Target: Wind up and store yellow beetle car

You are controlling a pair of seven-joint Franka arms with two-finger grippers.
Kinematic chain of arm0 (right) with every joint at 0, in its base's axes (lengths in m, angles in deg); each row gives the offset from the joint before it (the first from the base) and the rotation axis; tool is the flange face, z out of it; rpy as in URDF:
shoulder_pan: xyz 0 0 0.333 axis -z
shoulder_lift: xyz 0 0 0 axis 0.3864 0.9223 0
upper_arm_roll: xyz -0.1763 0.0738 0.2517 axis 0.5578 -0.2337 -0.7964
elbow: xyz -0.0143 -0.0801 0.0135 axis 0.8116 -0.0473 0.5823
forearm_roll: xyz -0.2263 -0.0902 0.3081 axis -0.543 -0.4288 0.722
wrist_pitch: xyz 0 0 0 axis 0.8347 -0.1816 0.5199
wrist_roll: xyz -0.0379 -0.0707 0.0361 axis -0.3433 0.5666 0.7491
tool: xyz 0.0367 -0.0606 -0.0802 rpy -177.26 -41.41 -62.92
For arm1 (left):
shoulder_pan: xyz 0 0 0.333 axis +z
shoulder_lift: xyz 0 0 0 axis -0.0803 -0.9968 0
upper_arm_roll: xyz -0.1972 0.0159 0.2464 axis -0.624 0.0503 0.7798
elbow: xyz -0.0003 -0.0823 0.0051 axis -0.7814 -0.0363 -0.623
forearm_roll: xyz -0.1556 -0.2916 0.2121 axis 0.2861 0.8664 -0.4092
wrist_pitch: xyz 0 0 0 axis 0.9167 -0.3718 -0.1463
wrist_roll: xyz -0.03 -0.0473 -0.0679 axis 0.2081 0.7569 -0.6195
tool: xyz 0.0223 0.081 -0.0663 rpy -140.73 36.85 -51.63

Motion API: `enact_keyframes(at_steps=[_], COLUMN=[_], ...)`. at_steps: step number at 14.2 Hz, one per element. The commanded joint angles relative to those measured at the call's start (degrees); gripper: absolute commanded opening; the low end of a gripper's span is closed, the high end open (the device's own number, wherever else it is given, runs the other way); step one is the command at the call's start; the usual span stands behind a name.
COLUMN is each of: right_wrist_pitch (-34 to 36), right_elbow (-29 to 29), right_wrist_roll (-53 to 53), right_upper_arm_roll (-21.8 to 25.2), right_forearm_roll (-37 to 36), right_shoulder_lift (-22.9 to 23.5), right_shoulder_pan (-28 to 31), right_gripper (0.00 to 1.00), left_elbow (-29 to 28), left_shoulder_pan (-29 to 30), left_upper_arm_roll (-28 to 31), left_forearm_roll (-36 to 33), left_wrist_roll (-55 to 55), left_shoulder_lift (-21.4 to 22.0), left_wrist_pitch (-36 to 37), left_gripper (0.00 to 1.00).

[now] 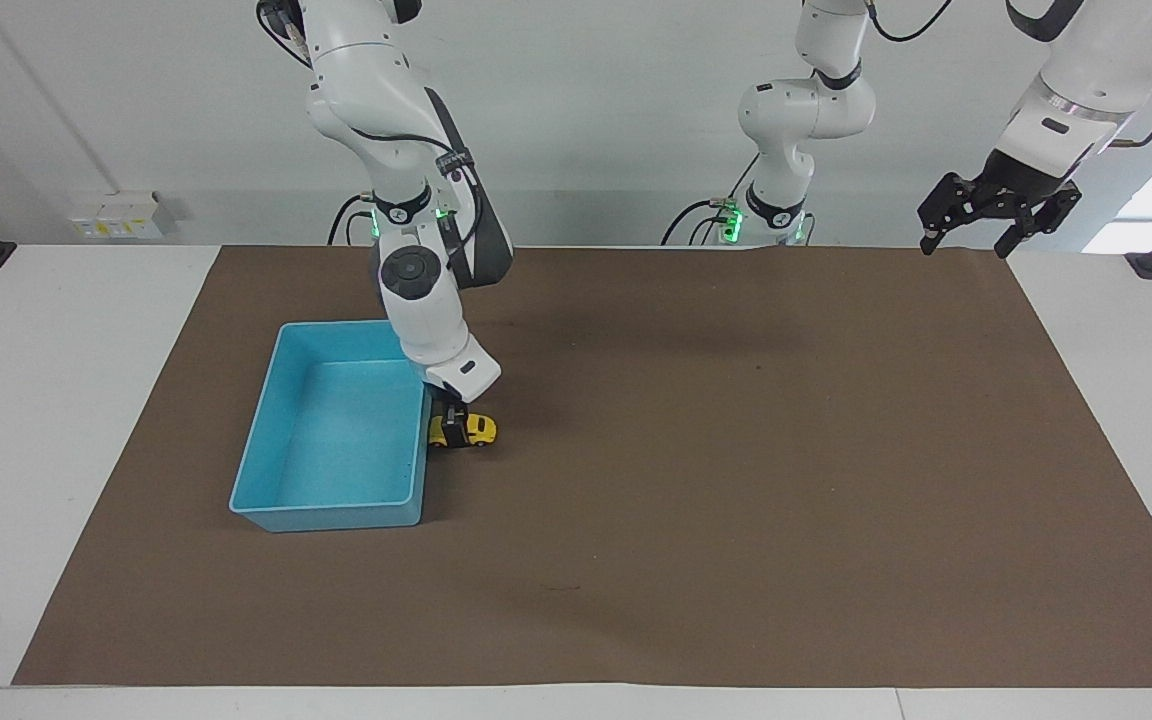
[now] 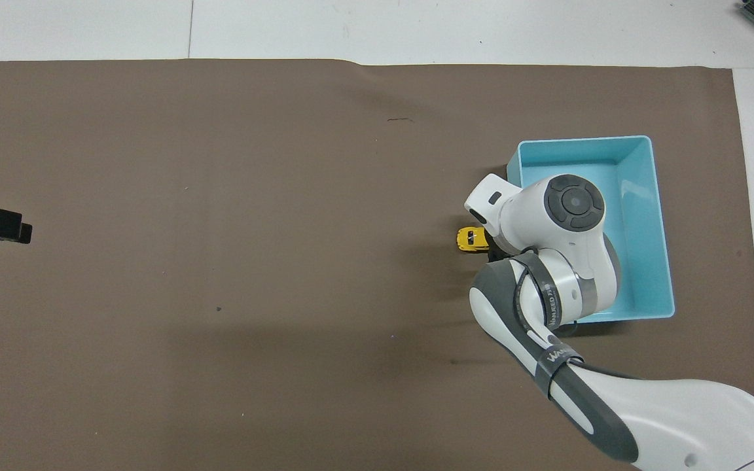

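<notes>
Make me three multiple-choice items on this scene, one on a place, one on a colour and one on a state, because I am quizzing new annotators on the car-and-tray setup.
1. Where does the tiny yellow beetle toy car sit?
A. inside the tray
B. on the brown mat beside the tray
C. on the bare white table

2. What colour is the rectangular plastic tray?
A. light blue
B. red
C. green

3. What is in the tray?
A. the car
B. a gripper
C. nothing that shows

Answers:
1 B: the car stands on the brown mat just outside the tray's wall, with the right gripper down at it while the left gripper waits raised over the mat's edge.
2 A: its walls and floor are light blue.
3 C: its floor shows bare in both views.
</notes>
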Motion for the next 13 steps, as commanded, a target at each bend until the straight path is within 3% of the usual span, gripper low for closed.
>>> enact_keyframes(at_steps=[1, 6, 9, 11, 13], right_wrist_pitch=[-1.5, -2.4, -2.1, -2.0, -1.9], right_elbow=[1.0, 1.1, 1.1, 1.0, 0.9], right_wrist_roll=[0.2, -0.2, -0.3, -0.3, -0.3], right_upper_arm_roll=[-0.2, -0.2, -0.3, -0.2, -0.2], right_forearm_roll=[-0.6, -0.6, -0.6, -0.6, -0.6], right_shoulder_lift=[-0.1, 1.5, 1.4, 1.4, 1.4], right_shoulder_pan=[0.4, 0.4, 0.1, 0.0, -0.7], right_gripper=[1.0, 0.75, 0.3, 0.11, 0.0], left_elbow=[-0.8, -0.7, -0.7, -0.7, -0.8], left_shoulder_pan=[0.3, 0.3, 0.4, 0.3, 0.3], left_upper_arm_roll=[-0.1, -0.1, -0.1, -0.1, -0.1], left_forearm_roll=[0.0, 0.0, 0.0, -0.1, 0.0], left_wrist_roll=[0.0, 0.0, 0.0, 0.0, 0.0], left_shoulder_lift=[1.1, 1.1, 1.1, 1.1, 1.1], left_wrist_pitch=[0.7, 0.7, 0.7, 0.7, 0.7], left_gripper=[1.0, 1.0, 1.0, 1.0, 1.0])
